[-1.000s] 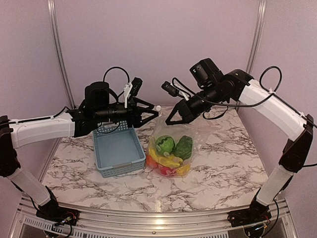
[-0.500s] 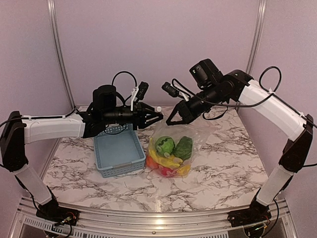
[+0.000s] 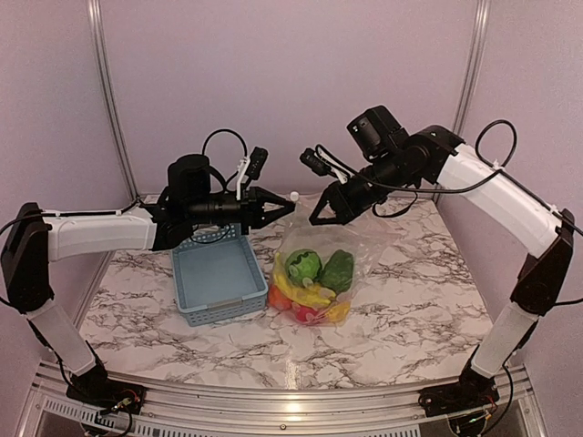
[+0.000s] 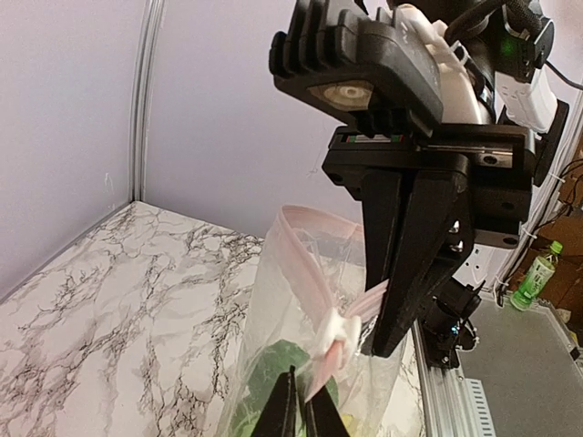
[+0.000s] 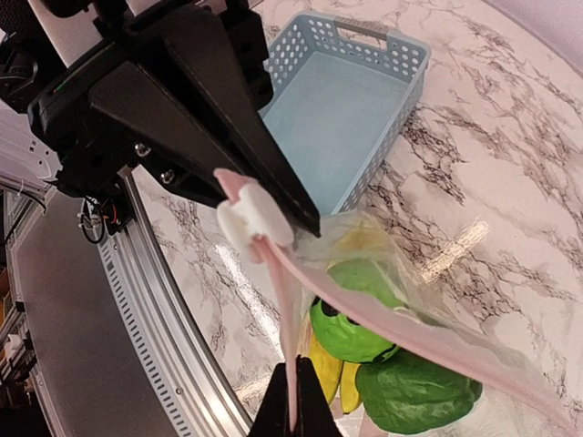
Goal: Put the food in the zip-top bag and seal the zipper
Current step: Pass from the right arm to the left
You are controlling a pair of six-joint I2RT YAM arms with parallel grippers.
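We see pale purple walls (image 3: 291,82) all around, shiny metal posts (image 3: 107,100) in the back corners, a white table (image 3: 410,300) with grey marble lines, a metal rail (image 3: 273,401) along its near edge, and off to one side a grey floor (image 4: 519,364) with a green bottle (image 4: 536,273) on it.

**Bright toys, pale surroundings**

The counter (image 3: 410,300) is white marble with grey-black veining. The basket (image 3: 219,314) is grey-blue mesh. The zip-top bag (image 3: 357,238) is clear, and its zipper (image 5: 383,323) is pale pink with a white slider (image 5: 250,218). The food (image 3: 303,266) shows two greens, yellow bananas (image 3: 296,293), red and orange. The left claw (image 3: 290,205) and right claw (image 3: 314,218) are black.
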